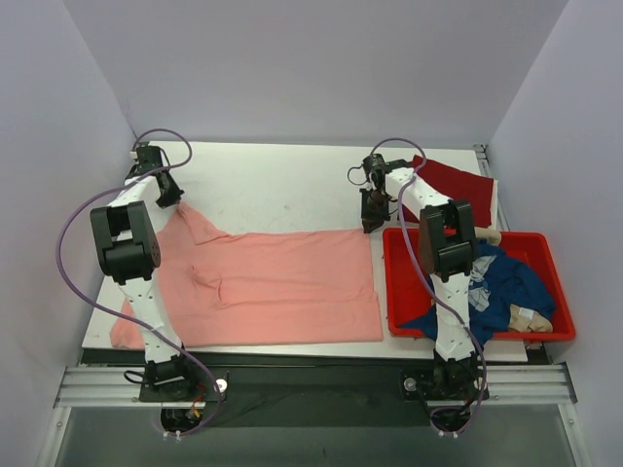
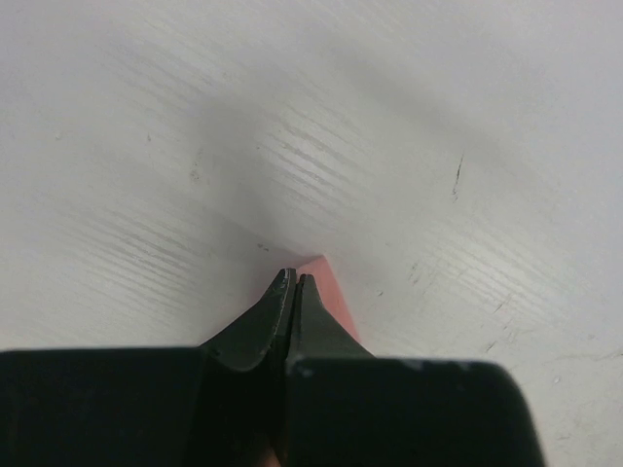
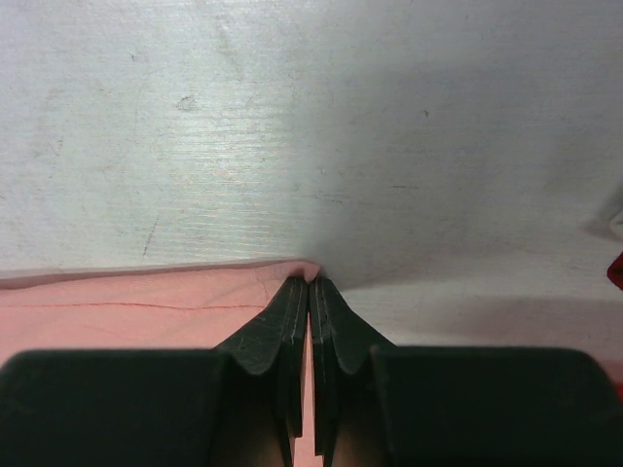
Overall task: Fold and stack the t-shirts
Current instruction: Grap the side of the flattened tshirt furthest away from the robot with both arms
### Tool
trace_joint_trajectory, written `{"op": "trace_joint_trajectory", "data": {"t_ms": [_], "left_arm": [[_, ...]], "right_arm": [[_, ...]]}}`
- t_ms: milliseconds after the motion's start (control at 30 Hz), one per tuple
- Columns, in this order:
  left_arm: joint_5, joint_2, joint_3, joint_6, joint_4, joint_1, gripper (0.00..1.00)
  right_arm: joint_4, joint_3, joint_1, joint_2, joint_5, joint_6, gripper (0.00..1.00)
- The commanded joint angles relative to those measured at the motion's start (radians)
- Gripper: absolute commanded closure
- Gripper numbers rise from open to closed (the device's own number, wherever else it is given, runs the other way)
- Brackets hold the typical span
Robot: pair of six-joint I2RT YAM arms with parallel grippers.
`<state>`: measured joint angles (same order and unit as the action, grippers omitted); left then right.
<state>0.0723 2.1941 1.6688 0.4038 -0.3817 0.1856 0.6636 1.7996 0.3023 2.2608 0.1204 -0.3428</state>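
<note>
The salmon-pink t-shirt (image 1: 273,287) lies spread flat across the table's near half. My left gripper (image 1: 173,199) is shut on its far left corner, seen pink beside the fingertips in the left wrist view (image 2: 331,292). My right gripper (image 1: 370,226) is shut on its far right corner (image 3: 146,306). The dark red t-shirt (image 1: 456,181) lies flat at the far right behind the right arm. The navy blue t-shirt (image 1: 506,282) lies crumpled in the red plastic tub (image 1: 394,282).
The tub stands at the table's right near corner and also holds light patterned and beige cloth (image 1: 531,316). White table surface (image 1: 282,185) shows beyond the pink shirt. Grey walls close in the left, far and right sides.
</note>
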Motion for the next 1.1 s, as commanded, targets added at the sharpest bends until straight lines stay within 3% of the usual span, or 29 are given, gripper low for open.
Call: {"op": "trace_joint_trajectory", "data": {"t_ms": [0,233,500,700,800,1067], "left_arm": [[-0.012,-0.019,0.042,-0.019,-0.008,0.006,1.0],[-0.061,0.016,0.163,-0.037,-0.066,0.006,1.0],[-0.124,0.133,0.478,-0.031,-0.189,0.006,1.0],[-0.177,0.11,0.528,0.017,-0.195,0.018,1.0],[-0.183,0.054,0.496,0.013,-0.22,0.02,1.0],[-0.213,-0.256,0.059,0.041,-0.148,0.063,1.0]], "right_arm": [[0.068,0.018,0.003,-0.009,-0.008,-0.016,1.0],[0.07,0.081,0.003,-0.003,-0.051,-0.032,1.0],[0.086,0.256,-0.006,0.058,-0.097,-0.055,1.0],[0.096,0.4,-0.023,0.098,-0.082,-0.068,1.0],[0.091,0.429,-0.02,0.091,-0.047,-0.036,1.0],[0.022,0.275,0.004,-0.041,-0.001,0.011,1.0]]}}
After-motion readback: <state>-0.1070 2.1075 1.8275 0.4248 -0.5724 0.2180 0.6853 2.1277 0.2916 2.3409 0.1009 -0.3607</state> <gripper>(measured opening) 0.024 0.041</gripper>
